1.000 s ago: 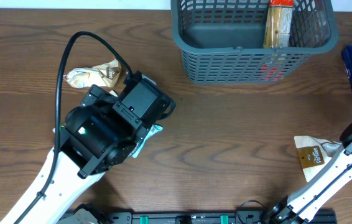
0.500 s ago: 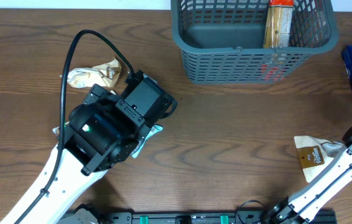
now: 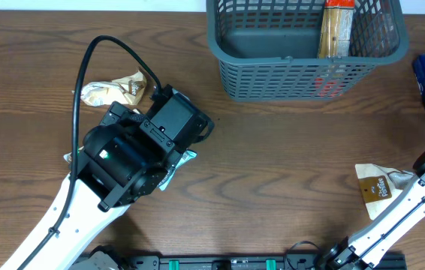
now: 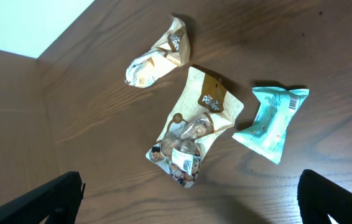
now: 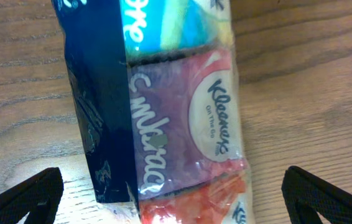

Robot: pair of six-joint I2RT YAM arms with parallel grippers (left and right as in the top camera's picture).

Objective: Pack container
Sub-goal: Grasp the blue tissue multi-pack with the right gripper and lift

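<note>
The overhead view looks straight down on the bench (image 3: 272, 165). The left wrist view faces down from some height, sharing the crumpled cream packet (image 4: 157, 56); the right wrist view sits close over the tissue pack (image 5: 182, 124) at overhead's right edge

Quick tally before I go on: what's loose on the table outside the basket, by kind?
Cream snack packets: 3 (crumpled cream packet, flat cream packet, cream packet by the right arm)
Teal packet: 1
Tissue multipack: 1
Total: 5, all outside the basket
</note>
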